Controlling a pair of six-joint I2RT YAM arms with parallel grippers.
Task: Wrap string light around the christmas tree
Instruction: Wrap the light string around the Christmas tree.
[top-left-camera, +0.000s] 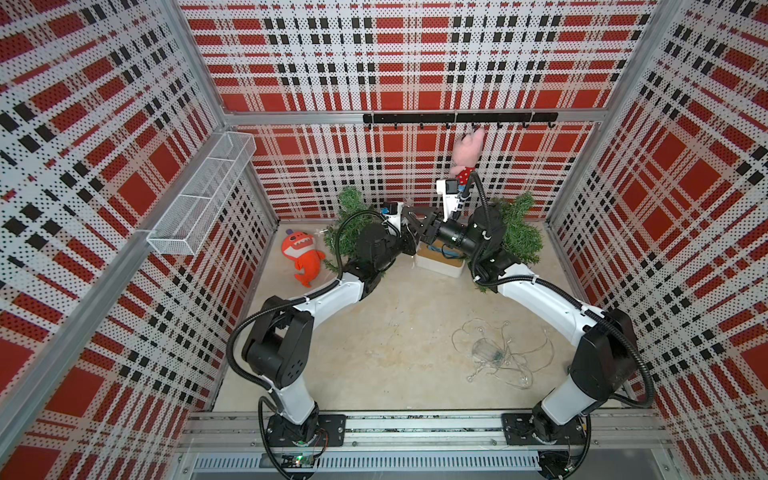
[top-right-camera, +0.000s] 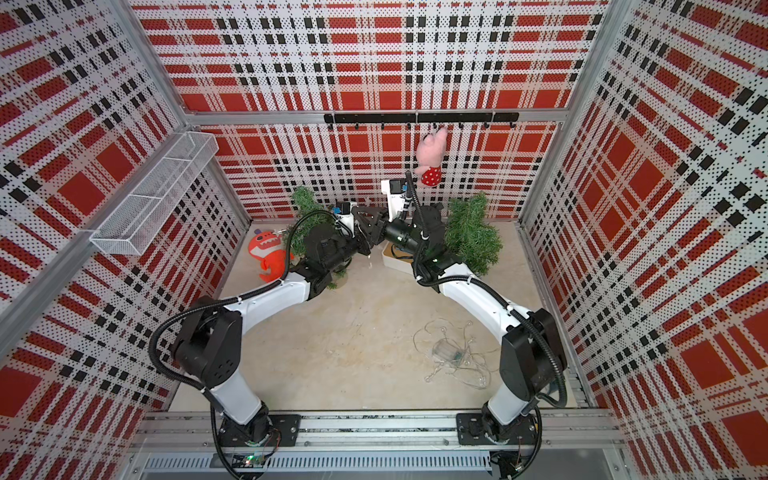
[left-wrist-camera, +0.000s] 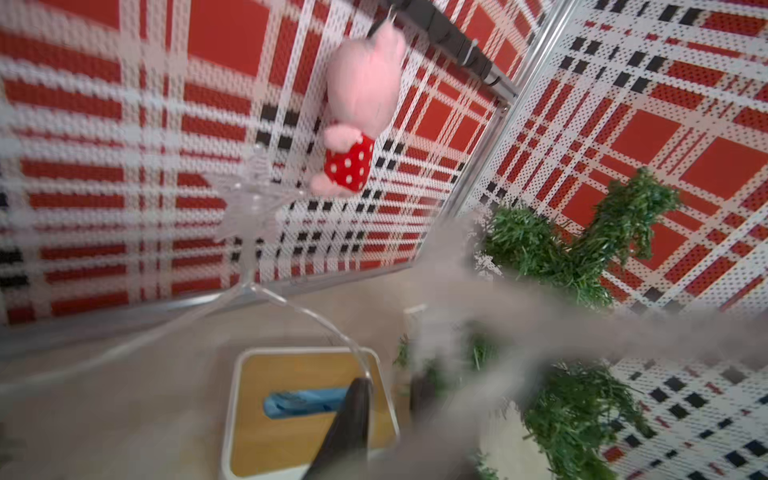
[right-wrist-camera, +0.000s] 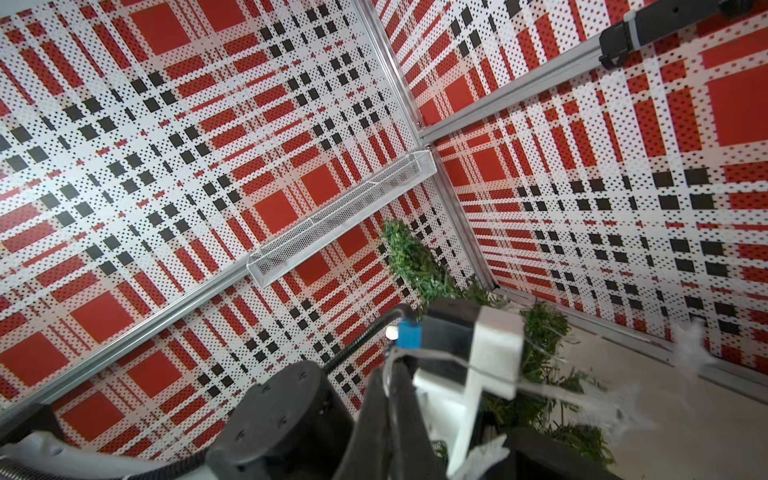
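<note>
At the back of the table (top-left-camera: 395, 332), in both top views, the left gripper (top-left-camera: 415, 224) and right gripper (top-left-camera: 428, 239) meet tip to tip above a white tray (top-left-camera: 440, 269). They sit between a christmas tree (top-left-camera: 349, 220) behind the left arm and a second tree (top-left-camera: 519, 232) behind the right arm. Most of the string light (top-left-camera: 494, 353) lies in a loose heap with its clear battery box near the right arm's base, well apart from both trees. Only a bit of wire with a star bulb shows at the left edge of the tree behind the left arm from here.

From the left wrist view, a clear strand (left-wrist-camera: 316, 320) carrying a star bulb (left-wrist-camera: 249, 199) arcs up from one dark finger (left-wrist-camera: 353, 415). The rest is blur, but the left gripper's jaws stand slightly open.

From the right wrist view, the right gripper (right-wrist-camera: 395, 399) is pinched together on thin wire. The wire leaves its tip toward blurred star bulbs (right-wrist-camera: 623, 407), with the christmas tree (right-wrist-camera: 415, 262) behind.

By my judgement one end is merely being passed between the arms, and nearly all the wrapping is left to do.
</note>
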